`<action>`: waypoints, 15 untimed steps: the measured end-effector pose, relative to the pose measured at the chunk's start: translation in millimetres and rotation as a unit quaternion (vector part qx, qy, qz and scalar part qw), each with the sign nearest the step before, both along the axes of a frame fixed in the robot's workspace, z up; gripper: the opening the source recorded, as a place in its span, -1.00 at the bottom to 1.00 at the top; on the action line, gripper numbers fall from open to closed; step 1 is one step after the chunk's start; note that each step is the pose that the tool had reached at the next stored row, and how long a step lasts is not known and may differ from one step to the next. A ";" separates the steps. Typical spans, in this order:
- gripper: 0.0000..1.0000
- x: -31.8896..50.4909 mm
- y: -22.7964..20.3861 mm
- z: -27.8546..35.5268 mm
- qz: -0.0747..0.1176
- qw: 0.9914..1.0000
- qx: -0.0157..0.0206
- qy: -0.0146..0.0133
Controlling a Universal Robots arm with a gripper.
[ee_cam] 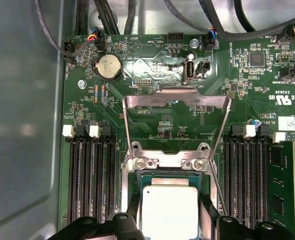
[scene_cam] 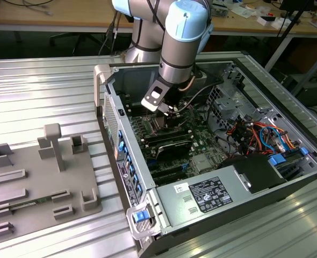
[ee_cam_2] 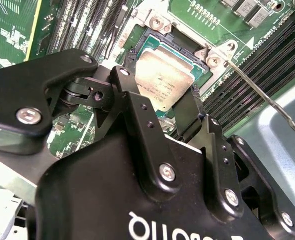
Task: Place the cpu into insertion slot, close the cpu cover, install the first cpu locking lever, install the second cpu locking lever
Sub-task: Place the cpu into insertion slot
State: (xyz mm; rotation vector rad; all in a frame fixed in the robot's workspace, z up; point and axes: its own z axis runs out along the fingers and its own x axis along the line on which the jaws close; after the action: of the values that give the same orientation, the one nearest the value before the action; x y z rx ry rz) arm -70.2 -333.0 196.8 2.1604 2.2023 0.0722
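Observation:
The cpu (ee_cam: 168,212) (ee_cam_2: 170,75), a flat square chip with a silvery top, lies level in or just over the motherboard's socket. My gripper (ee_cam: 170,220) (ee_cam_2: 160,87) (scene_cam: 166,114) hangs straight above it inside the open computer case, with a black finger pressed against each of two opposite edges of the chip. The cpu cover (ee_cam: 175,97), a thin square metal frame with an open centre, is swung back from the socket on its hinge. A thin wire locking lever (ee_cam_2: 267,100) (ee_cam: 215,182) sticks up free beside the socket.
Memory slots (ee_cam: 90,175) run along both sides of the socket. In the exterior view the case (scene_cam: 102,80) lies open on a ribbed metal table. The power supply (scene_cam: 212,193) sits at its near end and bundled cables (scene_cam: 255,134) at its right. A grey fixture plate (scene_cam: 40,177) lies at the left.

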 end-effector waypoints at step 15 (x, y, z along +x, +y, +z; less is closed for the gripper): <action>0.09 0.2 0.0 -1.1 0.000 1.000 0.000 0.000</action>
State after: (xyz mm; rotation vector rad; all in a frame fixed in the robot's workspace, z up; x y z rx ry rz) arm -70.0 -333.0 195.8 2.1600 2.2026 0.0727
